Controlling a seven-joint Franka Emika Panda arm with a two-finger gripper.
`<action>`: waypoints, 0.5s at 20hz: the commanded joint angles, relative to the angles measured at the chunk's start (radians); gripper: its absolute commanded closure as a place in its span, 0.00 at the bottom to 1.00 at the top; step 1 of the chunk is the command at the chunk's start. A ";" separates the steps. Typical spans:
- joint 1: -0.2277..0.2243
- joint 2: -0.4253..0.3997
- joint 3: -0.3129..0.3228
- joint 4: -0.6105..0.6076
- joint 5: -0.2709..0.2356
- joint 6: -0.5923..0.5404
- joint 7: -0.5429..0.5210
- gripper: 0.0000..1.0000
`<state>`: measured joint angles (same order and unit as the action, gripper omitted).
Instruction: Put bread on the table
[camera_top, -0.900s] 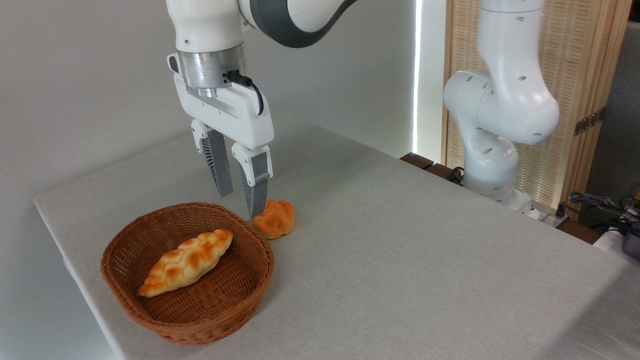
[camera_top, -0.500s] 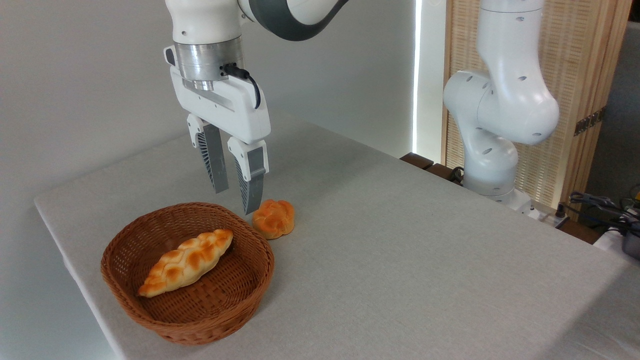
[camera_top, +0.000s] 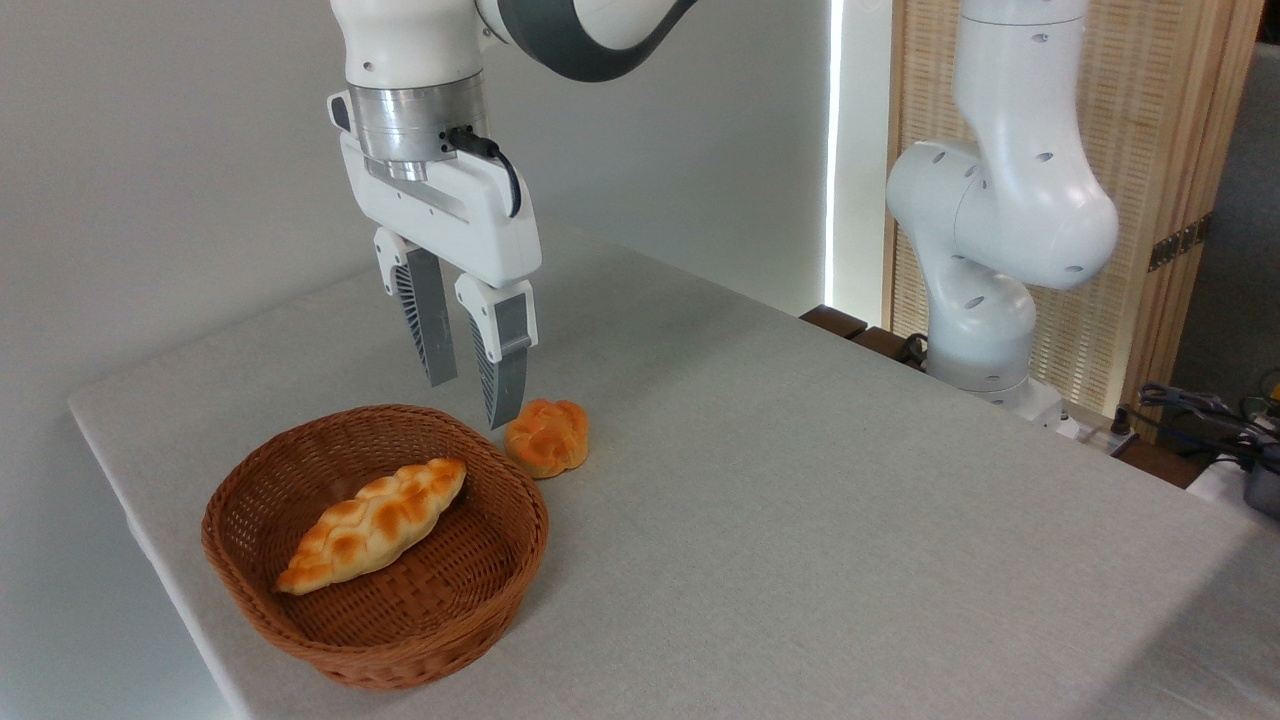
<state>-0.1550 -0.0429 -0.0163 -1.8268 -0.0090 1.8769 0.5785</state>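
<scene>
The white two-finger gripper (camera_top: 472, 402), empty with jaws fully open, hovers still beside the brown wicker basket (camera_top: 300, 620); the golden braided loaf (camera_top: 372, 524) apparently awaits pickup.

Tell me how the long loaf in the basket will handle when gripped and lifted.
The loaf holds its shape where it leans on the basket wall, so it is probably stiff. Its glossy bumps may slip under the fingers. Gripped off-centre, its length would likely make it tilt.
</scene>
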 joint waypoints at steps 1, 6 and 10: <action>-0.011 0.001 0.015 0.015 -0.023 -0.015 0.000 0.00; -0.011 0.004 0.015 0.015 -0.023 -0.015 0.001 0.00; -0.011 0.008 0.015 0.015 -0.023 -0.015 0.003 0.00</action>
<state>-0.1550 -0.0422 -0.0163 -1.8266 -0.0099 1.8763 0.5785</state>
